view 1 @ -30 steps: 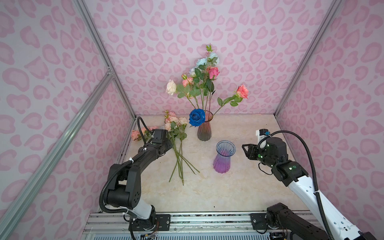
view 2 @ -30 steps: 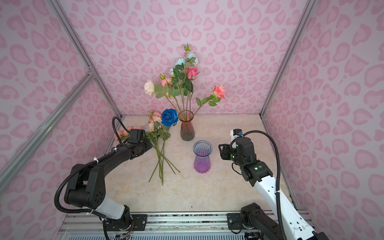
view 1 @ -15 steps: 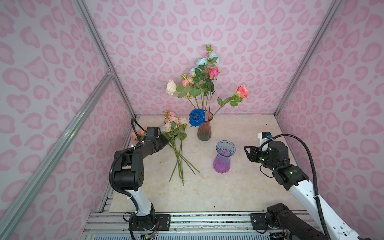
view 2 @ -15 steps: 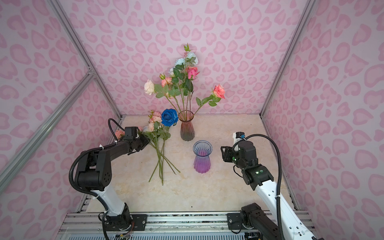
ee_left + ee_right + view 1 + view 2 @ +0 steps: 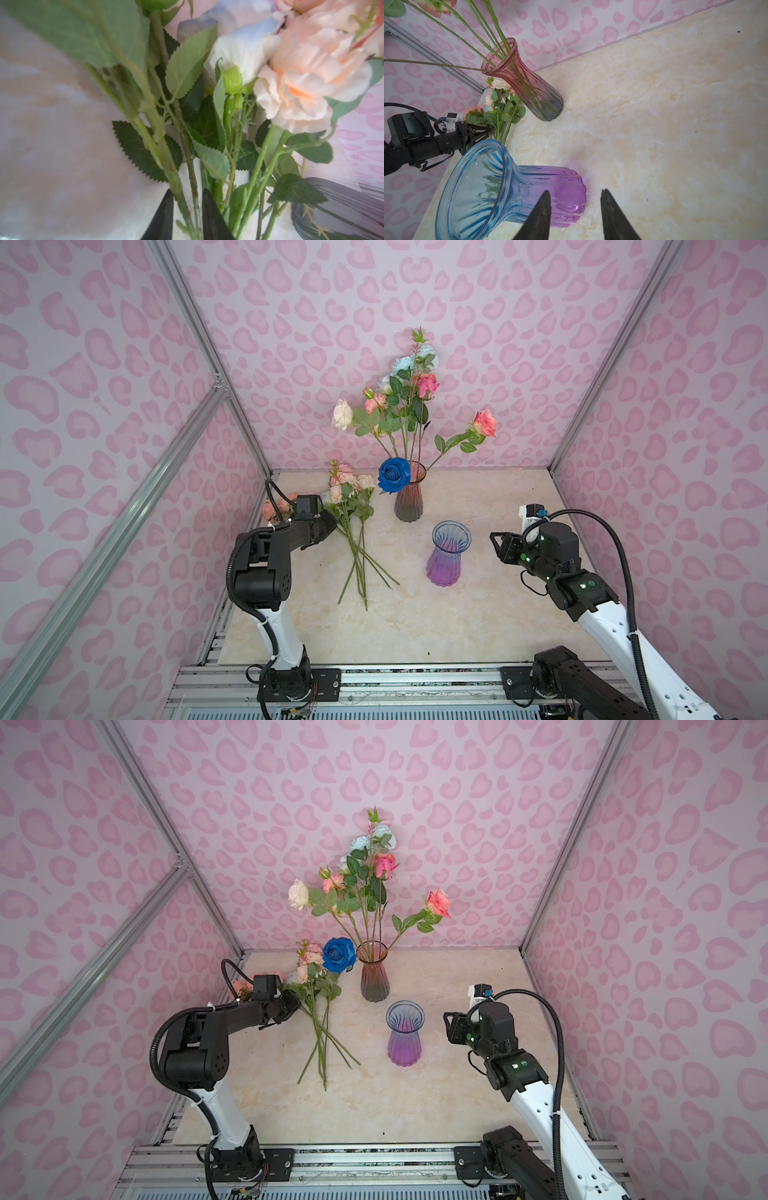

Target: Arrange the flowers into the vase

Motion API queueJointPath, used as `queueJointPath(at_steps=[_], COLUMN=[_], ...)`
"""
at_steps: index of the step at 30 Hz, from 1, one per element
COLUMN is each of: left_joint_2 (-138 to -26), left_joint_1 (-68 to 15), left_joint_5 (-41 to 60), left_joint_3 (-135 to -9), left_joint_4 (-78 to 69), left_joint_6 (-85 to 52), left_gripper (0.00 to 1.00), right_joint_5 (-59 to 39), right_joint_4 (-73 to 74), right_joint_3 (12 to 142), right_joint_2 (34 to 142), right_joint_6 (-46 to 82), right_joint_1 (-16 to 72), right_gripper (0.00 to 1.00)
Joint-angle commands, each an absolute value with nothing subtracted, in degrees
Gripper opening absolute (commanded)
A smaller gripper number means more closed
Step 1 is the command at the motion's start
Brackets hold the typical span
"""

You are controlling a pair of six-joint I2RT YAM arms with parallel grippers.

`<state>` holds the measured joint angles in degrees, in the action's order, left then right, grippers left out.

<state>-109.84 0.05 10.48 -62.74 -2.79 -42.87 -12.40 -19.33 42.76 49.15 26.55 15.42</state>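
Loose flowers [image 5: 353, 506] lie at bench [image 5: 415, 622] back-left corner; left hand [image 5: 188, 216] jaws narrow round two stems [image 5: 181, 199], clamped or not unclear. Light, wiry, snaggy: take bare stem, not blooms. More stand in red vase [image 5: 408, 499]; right hand [image 5: 575, 192] part-open, empty, beside purple vase [image 5: 446, 556].

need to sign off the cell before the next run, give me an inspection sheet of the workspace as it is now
surface: marble-look table, bare at the front, a few dark specks
flowers: some stand in the red vase; blue rose at its rim; a bunch lies flat to its left
purple vase: upright, empty
clutter: nothing seen
left end effector: jaws straddle the bunch's stems; grip unclear
right end effector: open, empty, beside the purple vase, apart
cables: black loop on each arm, no snag seen
surroundings: pink patterned walls, metal frame
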Motion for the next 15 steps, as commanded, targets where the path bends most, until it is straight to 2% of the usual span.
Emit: queueJointPath(at_steps=[1, 6, 9, 15], left_joint_2=[-110.5, -109.0, -109.0, -104.2], left_joint_1=[0.1, 0.2, 0.2, 0.1], left_joint_5=[9.1, 8.3, 7.8, 6.9], left_joint_3=[-64.1, -64.4, -64.9, -62.7], left_joint_4=[-3.2, -0.8, 1.0, 1.9], left_joint_6=[-41.0, -39.0, -37.6, -38.4], left_gripper=[0.2, 0.18, 0.1, 0.05], right_joint_5=[-13.8, -12.9, -12.2, -13.0], right_joint_4=[-18.0, -18.5, -18.4, -18.5], right_joint_3=[42.2, 42.3, 42.4, 42.9], right_joint_2=[49.5, 48.7, 48.5, 48.1], right_joint_6=[26.0, 25.7, 25.4, 25.5], right_joint_1=[15.5, 15.4, 15.3, 15.2], right_gripper=[0.39, 0.4, 0.4, 0.4])
